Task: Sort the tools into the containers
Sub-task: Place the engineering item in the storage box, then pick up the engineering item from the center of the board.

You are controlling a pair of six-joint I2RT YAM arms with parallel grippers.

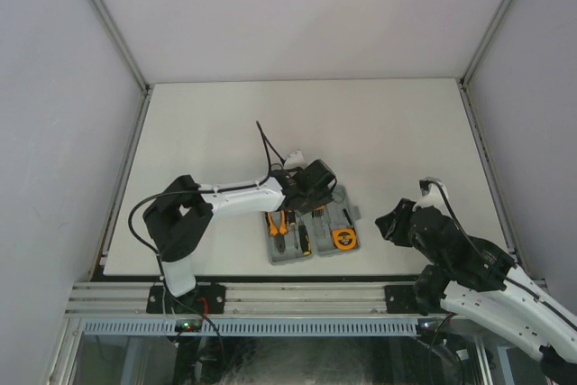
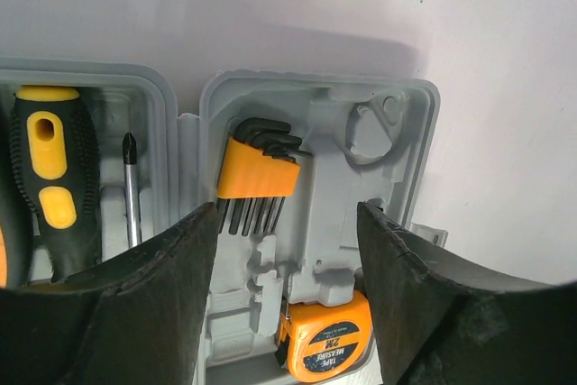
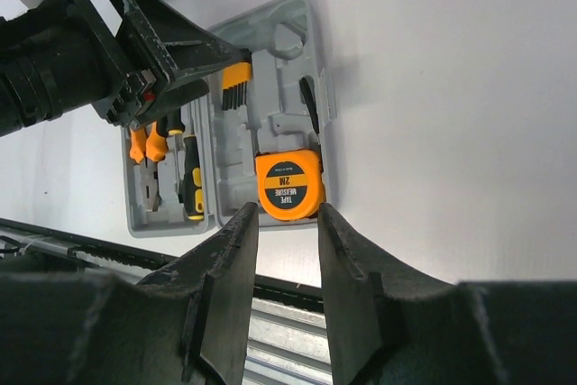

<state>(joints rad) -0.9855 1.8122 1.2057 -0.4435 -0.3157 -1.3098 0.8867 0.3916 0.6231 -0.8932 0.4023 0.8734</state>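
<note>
The case (image 2: 419, 160) lies open on the table (image 1: 406, 132), and every place here is told from the case. In its left half the pliers (image 1: 279, 223) and a screwdriver (image 2: 50, 178) are laid in their beds. In its right half the hex keys (image 2: 257, 173) are tucked into their slot at the far end. The tape measure (image 2: 326, 342) is set at the near end. So the sorting is judged to be close to done.

The left gripper (image 2: 288, 223) is hung right over the right half, above the hex keys. Its fingers are spread wide and nothing is held between them. The step in hand is judged to be the lift away from the case, since the hex keys sit in their slot and are not gripped.

To do it well, the gripper should be lifted straight up with the fingers left wide, so the orange holder is not caught. No sideways move should be made until the fingertips are above the case wall, or the light case may be pushed or tipped. The hex keys should be checked too. If one end sticks up, it can be pressed down softly.

The right gripper (image 3: 287, 214) is held off the right side of the case, well apart from it. Only a small gap is seen between its fingers, and nothing is held. It is best left there, so the two arms are not bumped together.
</note>
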